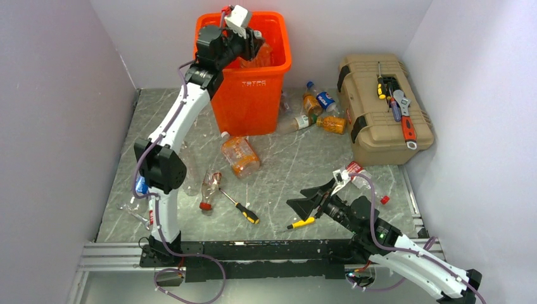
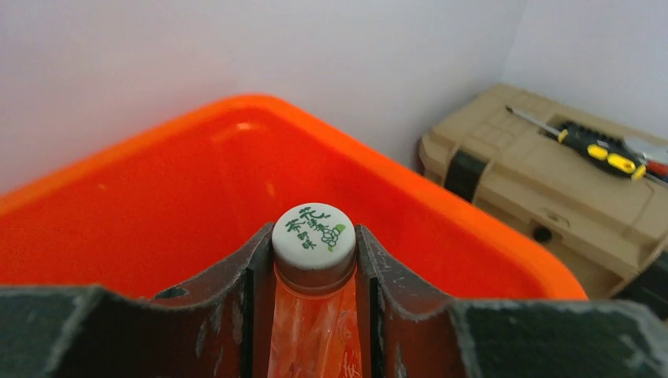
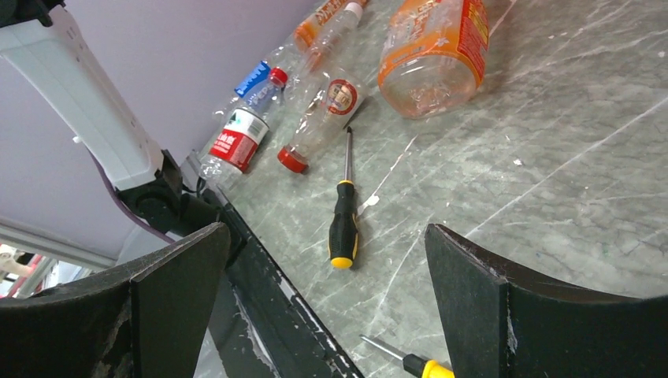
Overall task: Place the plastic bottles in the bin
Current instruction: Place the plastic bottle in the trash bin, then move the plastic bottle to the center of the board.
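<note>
Worry: left hand (image 2: 313,240) pinches an orange bottle (image 2: 313,339) by its neck above the bin (image 2: 181,181) at the far side, so a tilted release could clip the rim and bounce out; right hand (image 3: 324,232) is spread wide.

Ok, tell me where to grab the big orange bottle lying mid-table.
Probably from above, closing across the orange bottle at its narrower neck by the white cap: it lies flat on its side, and its body looks wide.
</note>
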`<action>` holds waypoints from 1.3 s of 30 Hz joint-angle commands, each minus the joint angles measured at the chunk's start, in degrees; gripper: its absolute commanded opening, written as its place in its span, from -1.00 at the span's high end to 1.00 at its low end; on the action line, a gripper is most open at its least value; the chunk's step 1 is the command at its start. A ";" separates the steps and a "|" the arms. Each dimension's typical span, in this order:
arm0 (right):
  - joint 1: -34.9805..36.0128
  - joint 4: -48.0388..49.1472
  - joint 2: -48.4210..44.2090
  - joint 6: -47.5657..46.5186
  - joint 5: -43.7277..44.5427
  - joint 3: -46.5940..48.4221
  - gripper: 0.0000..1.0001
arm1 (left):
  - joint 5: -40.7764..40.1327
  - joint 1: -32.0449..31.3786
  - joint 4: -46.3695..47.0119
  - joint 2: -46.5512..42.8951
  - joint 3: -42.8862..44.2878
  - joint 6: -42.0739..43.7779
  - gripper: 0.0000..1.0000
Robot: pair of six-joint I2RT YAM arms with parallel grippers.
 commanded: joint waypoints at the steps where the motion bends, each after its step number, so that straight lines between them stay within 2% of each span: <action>1: 0.17 -1.12 -0.84 -0.47 1.84 2.21 -0.98 | 5.62 0.03 -0.43 -1.55 -0.48 -0.60 1.00; 4: 0.17 -1.71 -0.68 -0.39 2.61 2.32 -0.98 | 5.40 0.07 -0.64 -1.62 -3.75 0.18 1.00; 5: 0.17 -1.80 -0.58 -0.47 2.82 2.50 -0.98 | 5.56 0.11 -1.91 -1.36 -3.75 0.73 0.71; 6: 0.17 -2.03 -0.39 -0.62 2.98 2.67 -0.98 | 5.28 0.11 -3.04 -1.41 -3.81 0.82 0.16; 7: 0.17 -2.38 -0.17 -0.81 3.18 3.03 -0.98 | 4.46 0.11 -2.86 -1.95 -4.48 0.35 -0.30; 9: 0.17 -3.51 0.24 -1.14 3.75 3.90 -0.98 | 2.91 0.11 0.87 -4.49 -7.09 -1.12 -0.90; 10: 0.17 -4.12 0.33 -1.46 4.10 4.44 -0.98 | 2.51 0.16 3.15 -5.99 -8.24 -1.87 -0.98; 17: 0.17 -6.24 0.71 -3.53 7.78 7.04 -0.99 | -1.85 0.03 12.51 -19.23 -13.96 -6.19 -0.99; 24: 0.10 -5.75 5.64 -5.19 11.64 10.21 -0.99 | -10.88 -0.02 14.71 -37.08 -24.48 -1.11 -0.99; 30: 0.08 -4.16 13.04 -5.00 15.44 12.16 -0.99 | -15.73 0.02 5.54 -53.41 -41.11 1.94 -0.99; 34: 0.13 -2.14 21.42 -5.81 15.74 13.91 -0.99 | -20.13 0.03 -3.99 -62.70 -52.71 4.28 -0.99; 37: 0.09 0.30 28.56 -6.94 16.29 15.60 -0.99 | -28.91 0.03 -9.50 -67.66 -61.45 -2.95 -0.99; 39: 0.08 3.38 34.10 -8.73 15.57 17.22 -0.99 | -30.97 0.03 -12.43 -69.97 -67.51 -8.35 -0.99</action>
